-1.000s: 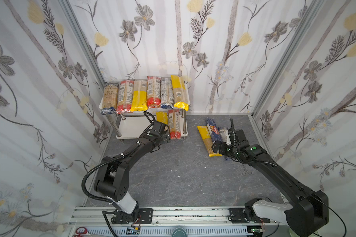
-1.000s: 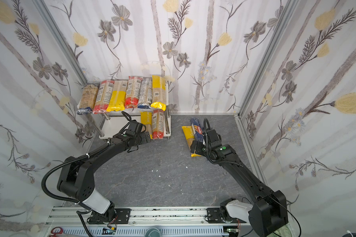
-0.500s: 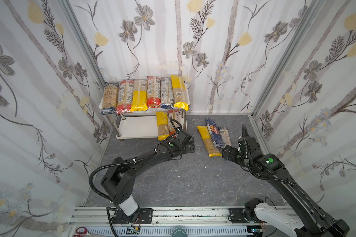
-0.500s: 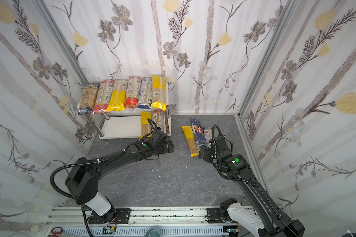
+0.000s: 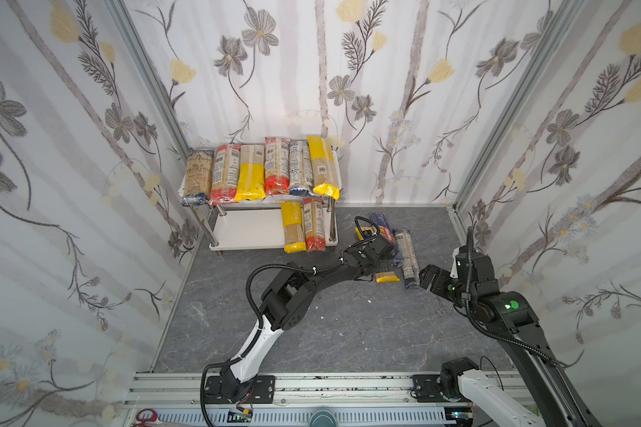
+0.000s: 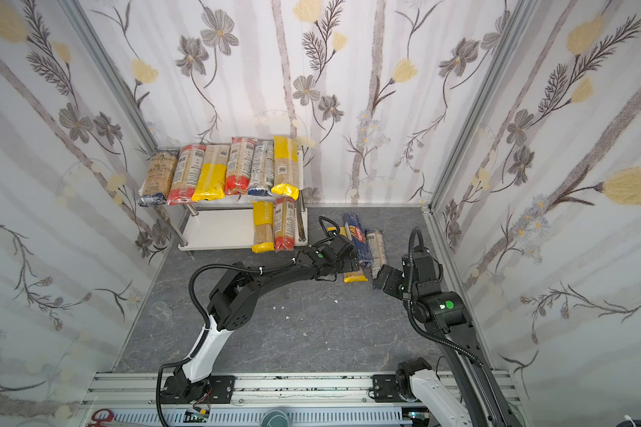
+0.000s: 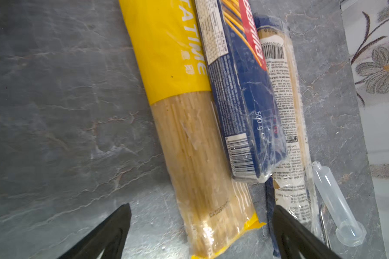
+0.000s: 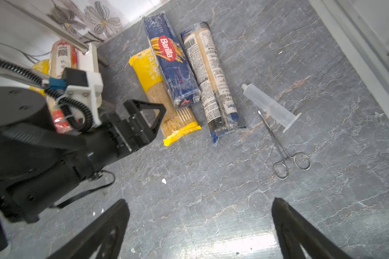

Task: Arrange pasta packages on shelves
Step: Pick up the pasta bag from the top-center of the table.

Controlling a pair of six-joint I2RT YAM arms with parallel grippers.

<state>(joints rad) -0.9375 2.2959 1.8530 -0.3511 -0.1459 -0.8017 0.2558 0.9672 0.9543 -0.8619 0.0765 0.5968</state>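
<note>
The shelves (image 5: 245,231) are seen at the far left of the bench (image 5: 348,325), against the wall. Six packets (image 5: 276,166) are laid side by side on the top board, and two packets (image 5: 313,223) on the right end of the lower board. Three more are left on the bench, just right of the shelves: a yellow packet (image 7: 189,134), a blue packet (image 7: 240,101) resting partly on it, and a clear packet (image 8: 213,74) to the right. Beside these a clear tube (image 8: 271,107) and forceps (image 8: 283,152) are seen.

The left claw (image 7: 201,207) is held wide apart over the yellow packet's near end, with nothing clamped. The right claw (image 8: 199,200) is also spread wide, over bare bench near the three packets, and nothing is held.
</note>
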